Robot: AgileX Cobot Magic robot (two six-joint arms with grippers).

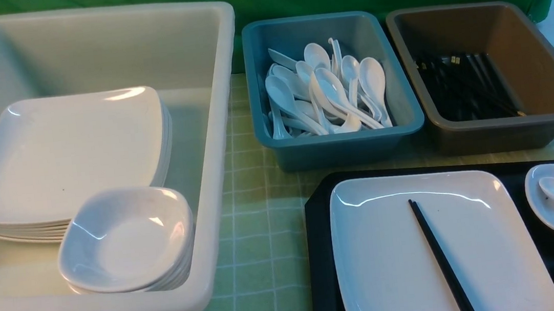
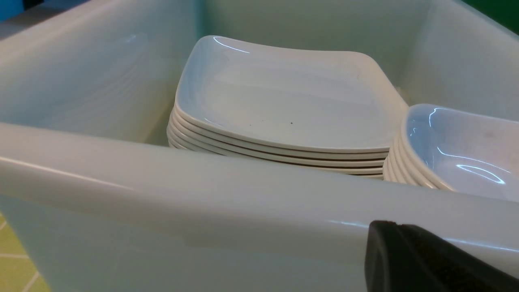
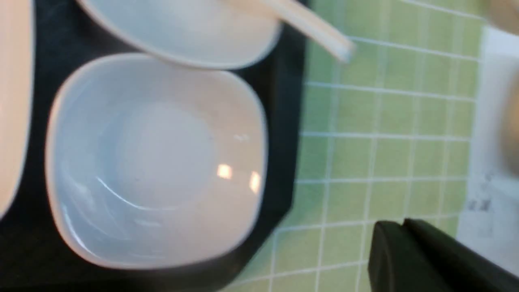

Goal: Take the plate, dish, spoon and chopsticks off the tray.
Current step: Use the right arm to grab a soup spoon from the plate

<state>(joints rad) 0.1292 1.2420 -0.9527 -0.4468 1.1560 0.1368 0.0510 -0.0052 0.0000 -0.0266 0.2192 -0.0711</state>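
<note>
Left gripper (image 2: 396, 228) and right gripper (image 3: 403, 224) pressed together (fingertips touching); chopsticks (image 1: 442, 261) lie on plate (image 1: 379, 247).

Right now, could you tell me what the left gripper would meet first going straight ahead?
Probably the outer wall of the white bin, directly ahead of the shut left gripper; depth is unclear.

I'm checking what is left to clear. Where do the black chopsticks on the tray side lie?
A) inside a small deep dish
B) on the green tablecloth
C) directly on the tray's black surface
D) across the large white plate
D: the chopsticks lie diagonally across the flat of the large white plate, which sits on the tray.
</note>
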